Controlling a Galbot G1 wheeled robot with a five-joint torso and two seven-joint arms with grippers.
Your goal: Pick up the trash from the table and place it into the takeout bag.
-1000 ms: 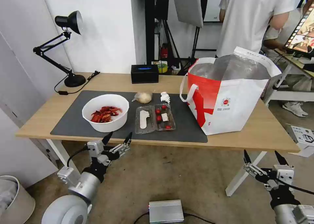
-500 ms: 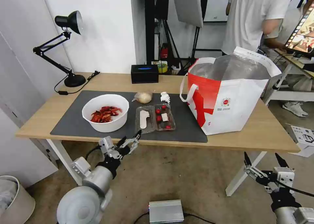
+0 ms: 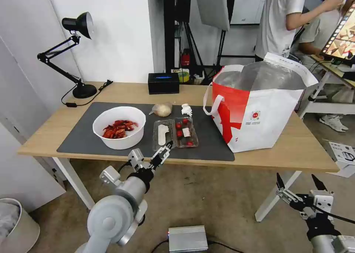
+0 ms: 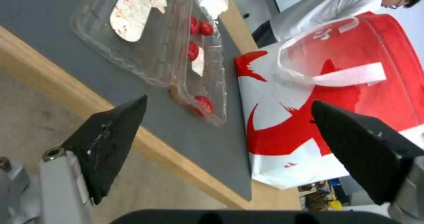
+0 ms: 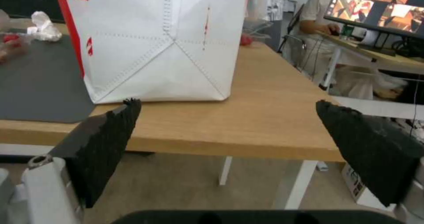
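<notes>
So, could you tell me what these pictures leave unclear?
- Takeout bag: its inside floor is hidden by its own front wall in the head view.
- Beige lump: its knot is too small to make out.
- Clamshell tray: cut off by the edge in the left wrist view.

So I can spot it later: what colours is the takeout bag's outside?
The takeout bag is red and white outside, with white strap handles; clearest in the head view.

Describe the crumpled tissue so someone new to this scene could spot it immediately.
Start at the red-and-white bag standing on the table, then look just left of it on the dark mat. The tissue lies near the mat's far edge, behind the clear tray. It is small, white and crumpled, unlike the rounder beige lump beside it.
</notes>
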